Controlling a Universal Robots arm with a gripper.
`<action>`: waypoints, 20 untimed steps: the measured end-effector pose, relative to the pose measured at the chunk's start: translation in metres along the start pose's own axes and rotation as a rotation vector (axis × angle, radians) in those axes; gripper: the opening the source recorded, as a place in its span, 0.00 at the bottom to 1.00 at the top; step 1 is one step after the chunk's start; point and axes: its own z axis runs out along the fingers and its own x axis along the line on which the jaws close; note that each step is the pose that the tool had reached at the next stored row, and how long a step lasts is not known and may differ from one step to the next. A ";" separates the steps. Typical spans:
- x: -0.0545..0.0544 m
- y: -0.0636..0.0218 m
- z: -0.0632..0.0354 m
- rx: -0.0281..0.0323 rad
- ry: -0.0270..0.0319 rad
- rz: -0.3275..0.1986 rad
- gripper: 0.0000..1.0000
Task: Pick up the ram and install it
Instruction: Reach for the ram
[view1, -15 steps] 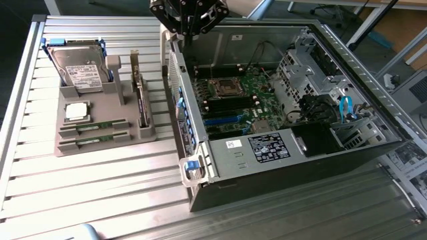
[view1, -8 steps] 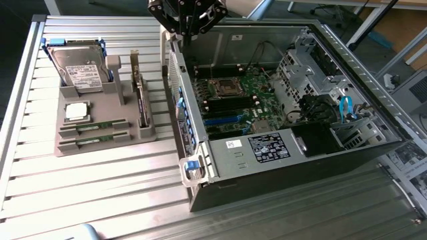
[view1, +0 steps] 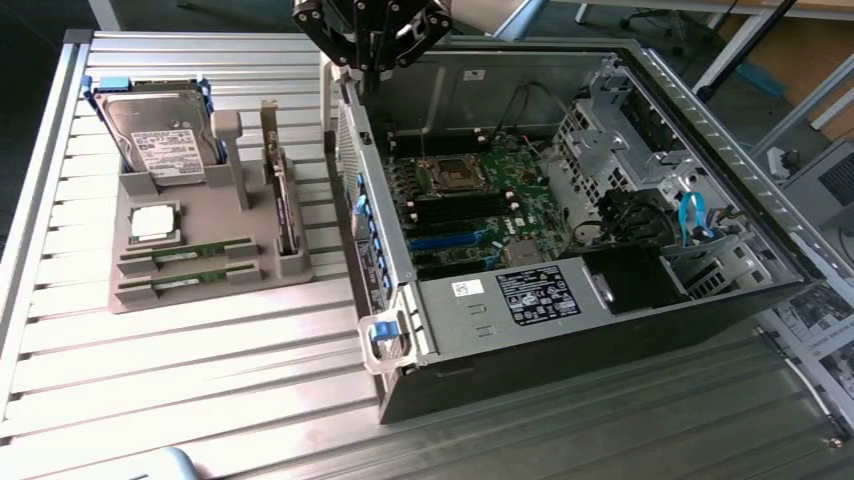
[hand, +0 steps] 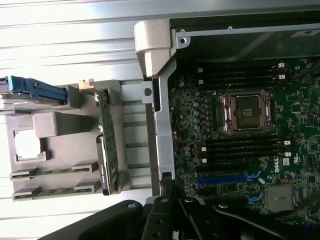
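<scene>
Two ram sticks are seen, each a long, narrow green circuit board. The first ram stick (view1: 187, 253) (hand: 52, 171) is seated on its long edge in a slot of the grey holder (view1: 220, 228), framed by raised grey blocks at both ends. The second ram stick (view1: 187, 284) (hand: 50, 190) is set parallel just beside it, in the slot at the holder's outer edge. Both are fully seated in their slots.

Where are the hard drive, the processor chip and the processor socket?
hard drive (view1: 160, 143), exterior view, on its white label.
processor chip (view1: 154, 222), exterior view, on its silver lid.
processor socket (hand: 247, 112), wrist view, on its open middle.
</scene>
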 end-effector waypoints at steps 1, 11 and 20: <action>0.000 0.0000 0.0000 0.0001 0.0000 0.000 0.10; 0.004 -0.0003 -0.0001 0.0010 0.0000 0.000 0.10; 0.007 -0.0005 -0.0002 0.0016 -0.0001 0.000 0.10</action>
